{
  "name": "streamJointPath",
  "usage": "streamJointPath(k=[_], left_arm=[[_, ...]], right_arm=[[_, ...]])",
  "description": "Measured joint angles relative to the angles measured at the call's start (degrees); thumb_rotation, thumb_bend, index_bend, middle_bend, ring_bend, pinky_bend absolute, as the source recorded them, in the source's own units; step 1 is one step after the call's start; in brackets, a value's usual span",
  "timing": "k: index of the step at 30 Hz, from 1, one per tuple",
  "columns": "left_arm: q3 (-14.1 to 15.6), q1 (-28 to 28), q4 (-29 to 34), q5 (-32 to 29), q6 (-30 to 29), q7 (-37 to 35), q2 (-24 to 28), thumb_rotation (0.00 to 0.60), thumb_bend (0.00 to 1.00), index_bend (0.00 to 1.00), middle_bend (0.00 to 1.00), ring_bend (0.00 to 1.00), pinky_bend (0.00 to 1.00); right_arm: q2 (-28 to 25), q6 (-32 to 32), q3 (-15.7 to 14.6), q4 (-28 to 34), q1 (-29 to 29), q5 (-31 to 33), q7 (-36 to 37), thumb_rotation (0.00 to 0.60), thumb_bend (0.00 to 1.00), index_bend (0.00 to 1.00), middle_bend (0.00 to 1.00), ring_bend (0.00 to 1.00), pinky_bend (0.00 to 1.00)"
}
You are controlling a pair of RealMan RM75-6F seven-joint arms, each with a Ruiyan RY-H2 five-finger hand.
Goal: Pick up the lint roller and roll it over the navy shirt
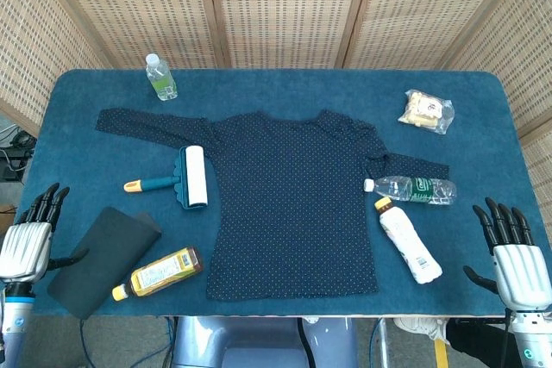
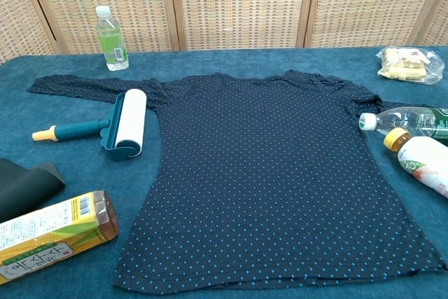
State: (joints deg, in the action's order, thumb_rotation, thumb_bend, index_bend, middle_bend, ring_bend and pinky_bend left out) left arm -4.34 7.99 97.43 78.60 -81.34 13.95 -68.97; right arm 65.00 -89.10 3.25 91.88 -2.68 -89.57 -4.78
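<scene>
The lint roller (image 1: 177, 180) lies on the blue table (image 1: 285, 84), just beside the left edge of the navy shirt (image 1: 293, 213). Its white roll touches the shirt near the left sleeve. Its handle with the yellow tip points to the left.

The shirt is spread flat in the middle of the table. Nothing lies on top of it. On its right side, a clear water bottle (image 1: 412, 188) lies close to the sleeve, and a white bottle (image 1: 407, 240) with an orange cap lies just below that one. A bag of snacks (image 1: 426, 110) sits far back on the right. A small green bottle (image 1: 160, 77) stands up at the back left. Near the front left are a dark folded cloth (image 1: 102, 258) and a brown bottle (image 1: 158, 272) with a yellow label, lying down.

The table has a soft blue cover. Behind it stand woven screens (image 1: 285, 6) with wooden frames.

The left hand (image 1: 30, 234) waits off the front left corner, fingers apart, holding nothing. The right hand (image 1: 513, 256) waits off the front right corner, also spread and empty. Both are well apart from the roller. The chest view does not show the hands, and it cuts off the two bottles on the right.
</scene>
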Motion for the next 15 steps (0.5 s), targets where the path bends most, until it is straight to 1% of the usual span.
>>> streamJointPath(k=[1, 2, 5, 8, 11, 12, 14, 15], left_arm=[[-0.53, 0.39, -0.57, -0.26, 0.12, -0.14, -0.46, 0.600, 0.18, 0.02, 0.50, 0.46, 0.55], [-0.88, 0.75, -1.01, -0.52, 0.40, -0.18, -0.75, 0.600, 0.19, 0.05, 0.57, 0.50, 0.58], [-1.99, 2.31, -1.66, -1.71, 2.52, -0.12, -0.93, 0.600, 0.20, 0.14, 0.68, 0.58, 0.63], [-3.62, 4.69, -2.09, -3.53, 5.92, -0.02, -0.66, 0.600, 0.24, 0.20, 0.74, 0.62, 0.66], [-5.29, 7.36, -2.55, -5.76, 10.07, -0.14, -0.23, 0.600, 0.25, 0.29, 0.79, 0.65, 0.68], [-5.72, 8.19, -2.72, -6.52, 11.45, -0.15, -0.10, 0.600, 0.25, 0.31, 0.80, 0.66, 0.68], [-6.73, 10.27, -3.26, -8.48, 14.90, -0.13, 0.16, 0.600, 0.29, 0.36, 0.81, 0.67, 0.68], [-7.14, 11.21, -3.57, -9.41, 16.43, -0.05, 0.25, 0.600, 0.30, 0.37, 0.81, 0.67, 0.69]], right_arm=[[0.00, 0.02, 0.06, -0.07, -0.02, 0.07, 0.08, 0.600, 0.09, 0.00, 0.00, 0.00, 0.00], [0.01, 0.05, 0.09, -0.11, -0.04, 0.13, 0.13, 0.600, 0.09, 0.00, 0.00, 0.00, 0.00], [0.10, 0.12, 0.13, -0.32, -0.05, 0.25, 0.28, 0.600, 0.09, 0.00, 0.00, 0.00, 0.00], [0.25, 0.23, 0.22, -0.57, -0.12, 0.38, 0.28, 0.600, 0.09, 0.00, 0.00, 0.00, 0.00], [0.45, 0.49, 0.30, -0.89, -0.21, 0.68, 0.29, 0.600, 0.09, 0.00, 0.00, 0.00, 0.00], [0.49, 0.56, 0.32, -0.99, -0.23, 0.77, 0.30, 0.600, 0.09, 0.00, 0.00, 0.00, 0.00], [0.67, 0.72, 0.37, -1.31, -0.28, 0.94, 0.37, 0.600, 0.09, 0.00, 0.00, 0.00, 0.00], [0.75, 0.80, 0.40, -1.47, -0.31, 1.06, 0.41, 0.600, 0.09, 0.00, 0.00, 0.00, 0.00]])
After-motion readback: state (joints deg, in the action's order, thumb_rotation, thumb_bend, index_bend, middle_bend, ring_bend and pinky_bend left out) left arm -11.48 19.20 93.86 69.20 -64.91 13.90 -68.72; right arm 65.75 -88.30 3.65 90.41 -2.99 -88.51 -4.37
